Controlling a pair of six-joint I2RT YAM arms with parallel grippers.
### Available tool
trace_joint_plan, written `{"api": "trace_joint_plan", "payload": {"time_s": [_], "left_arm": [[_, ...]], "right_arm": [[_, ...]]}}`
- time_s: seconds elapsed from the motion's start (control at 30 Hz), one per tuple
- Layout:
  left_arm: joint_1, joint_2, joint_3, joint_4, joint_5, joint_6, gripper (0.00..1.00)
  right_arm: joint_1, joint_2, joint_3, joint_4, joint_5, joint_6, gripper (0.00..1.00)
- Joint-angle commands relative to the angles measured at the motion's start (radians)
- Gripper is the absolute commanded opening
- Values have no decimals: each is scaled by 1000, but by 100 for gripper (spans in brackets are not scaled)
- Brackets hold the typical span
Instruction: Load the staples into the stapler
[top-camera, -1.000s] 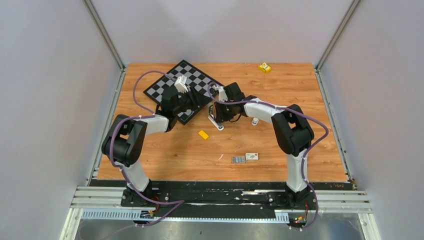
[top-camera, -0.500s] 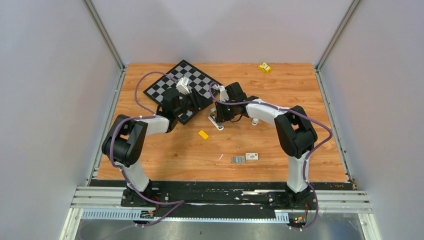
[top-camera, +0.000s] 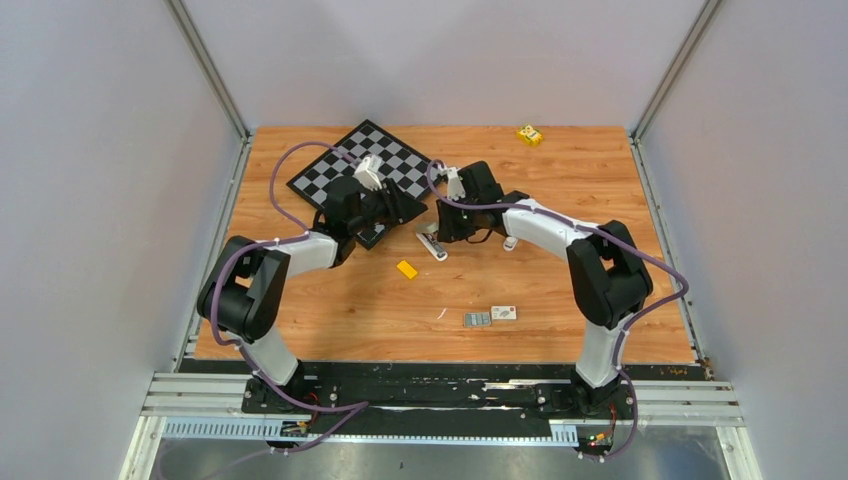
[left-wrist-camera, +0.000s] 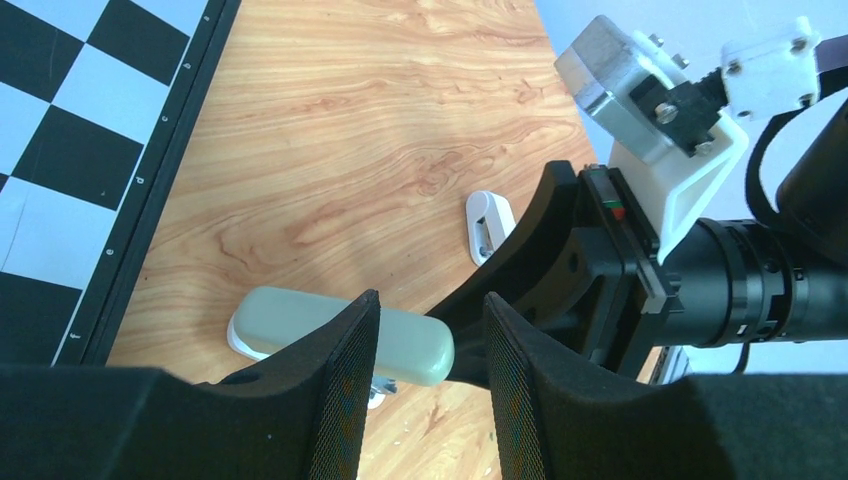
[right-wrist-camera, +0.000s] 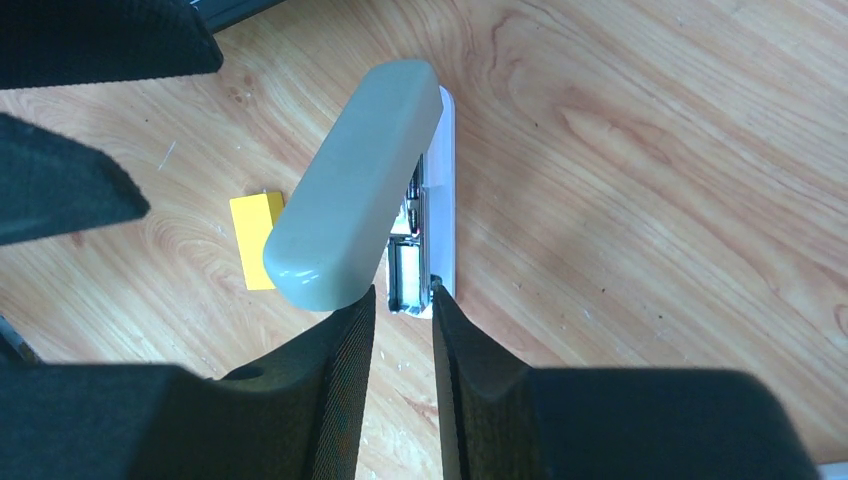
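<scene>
The stapler (top-camera: 432, 244) lies on the wood table between my two grippers. Its rounded grey-olive top (right-wrist-camera: 350, 190) is swung up and aside, baring the metal tray (right-wrist-camera: 408, 272) on the white base. My right gripper (right-wrist-camera: 402, 290) stands narrowly open, its tips straddling the tray's near end, with both fingertips above the base. Just left of the stapler's top (left-wrist-camera: 330, 330) my left gripper (left-wrist-camera: 430, 300) is open and empty. The staples (top-camera: 477, 319) lie apart, nearer the table's front, beside a small white box (top-camera: 504, 313).
A chessboard (top-camera: 330, 170) lies at the back left under the left arm. A flat yellow block (top-camera: 406, 268) sits just in front of the stapler. A small white piece (top-camera: 510, 242) lies under the right arm. Another yellow object (top-camera: 530, 134) is at the far edge.
My left gripper has barely moved. The right arm's elbow has swung right and its jaws have eased slightly apart. The stapler has stayed in place.
</scene>
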Motion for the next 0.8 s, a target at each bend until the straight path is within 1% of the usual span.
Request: {"api": "trace_joint_plan", "payload": {"time_s": [0.0,0.07,0.2,0.3,0.4,0.47,0.63,0.77], "left_arm": [[-6,-36,-20,-43,-26,40,45],[-6,-38,-11,-84,-45,54,45],[-6,-28,-6,-116,-64,74,45],[-11,-9,20,-167,-70,85,45],[-17,8,30,-167,-64,84,45],[-24,18,40,-168,-67,84,45],[-40,56,70,-179,-72,89,45],[-50,81,85,-190,-81,96,45]], "right_arm": [[-16,-50,-22,-33,11,27,31],[-17,-59,-23,-39,7,43,31],[-16,-88,-33,-43,0,83,31],[-18,-107,-42,-37,0,100,34],[-20,-119,-38,-31,-8,114,38],[-19,-121,-28,-27,-16,125,39],[-22,-95,12,-24,-34,139,40],[-21,-51,36,-55,-26,131,38]]}}
